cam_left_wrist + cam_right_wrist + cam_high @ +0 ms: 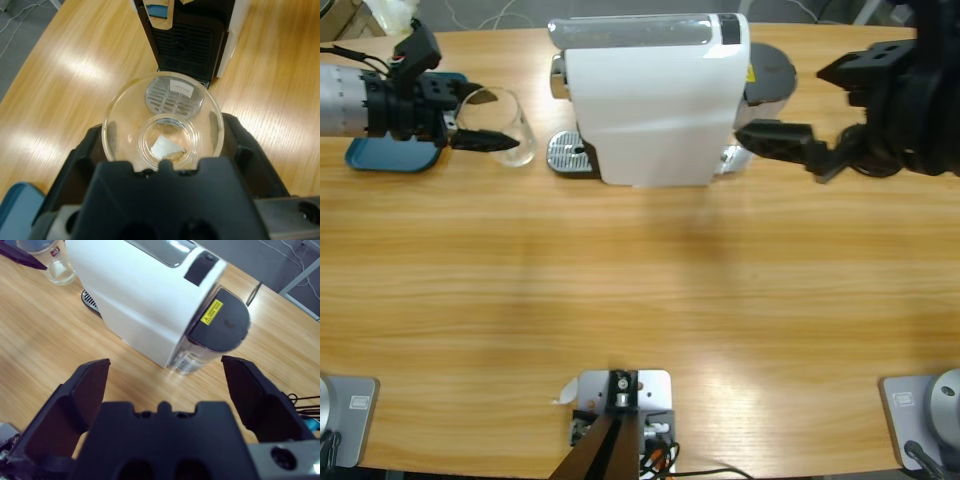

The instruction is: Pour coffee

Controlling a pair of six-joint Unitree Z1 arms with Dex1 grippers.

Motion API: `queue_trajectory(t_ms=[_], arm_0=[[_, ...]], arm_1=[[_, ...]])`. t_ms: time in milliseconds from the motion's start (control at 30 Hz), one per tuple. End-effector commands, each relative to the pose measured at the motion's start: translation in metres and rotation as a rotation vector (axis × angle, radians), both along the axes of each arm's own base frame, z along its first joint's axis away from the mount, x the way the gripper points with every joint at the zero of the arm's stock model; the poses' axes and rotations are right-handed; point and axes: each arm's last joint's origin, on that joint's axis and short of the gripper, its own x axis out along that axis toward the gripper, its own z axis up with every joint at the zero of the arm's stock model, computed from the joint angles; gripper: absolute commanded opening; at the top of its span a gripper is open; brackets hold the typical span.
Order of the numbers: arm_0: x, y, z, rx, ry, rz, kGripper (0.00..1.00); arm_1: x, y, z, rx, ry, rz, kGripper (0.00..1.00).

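My left claw (485, 139) grips the glass (505, 125), jaws on either side of it, beside the machine's (655, 95) drip grille (565, 152) at the bench's (640, 290) far left. Through the glass's mouth (162, 122) I see only a small white patch (172, 156) at the bottom. My right claw (775, 140) hangs open with nothing in it, near the machine's black rear tank (222, 322). A blue tray (390, 155) lies under my left wrist.

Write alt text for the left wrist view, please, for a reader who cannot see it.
The left gripper holds a clear glass tumbler, seen from above, between its two black jaws over a wooden table. Just beyond the glass stand the coffee machine and its round metal drip grate.
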Motion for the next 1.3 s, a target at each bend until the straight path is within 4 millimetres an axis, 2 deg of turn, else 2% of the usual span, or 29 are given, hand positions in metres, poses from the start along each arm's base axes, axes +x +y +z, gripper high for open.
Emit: queue_trajectory(t_ms=[33,300,800,1167,1233,1267,1300], arm_0=[[0.023,-0.026,-0.018,0.012,0.038,-0.071,0.000],[0.032,-0.040,-0.041,0.029,0.081,-0.096,0.000],[0.049,-0.059,-0.044,0.023,0.070,-0.093,0.000],[0.048,-0.062,-0.045,0.024,0.076,-0.104,0.009],[0.046,-0.061,-0.046,0.027,0.083,-0.101,0.301],[0.046,-0.061,-0.047,0.028,0.086,-0.101,0.353],[0.044,-0.061,-0.048,0.027,0.088,-0.105,0.359]], arm_1=[[-0.006,-0.014,-0.001,-0.015,0.006,0.004,1.000],[-0.008,-0.017,-0.007,-0.030,0.015,0.001,1.000],[-0.005,-0.013,-0.011,-0.048,0.022,-0.001,1.000],[-0.004,-0.011,-0.011,-0.048,0.020,-0.002,1.000],[-0.004,-0.010,-0.011,-0.050,0.021,-0.002,1.000],[-0.003,-0.010,-0.012,-0.052,0.022,-0.002,1.000],[-0.003,-0.009,-0.012,-0.054,0.024,-0.002,1.000]])
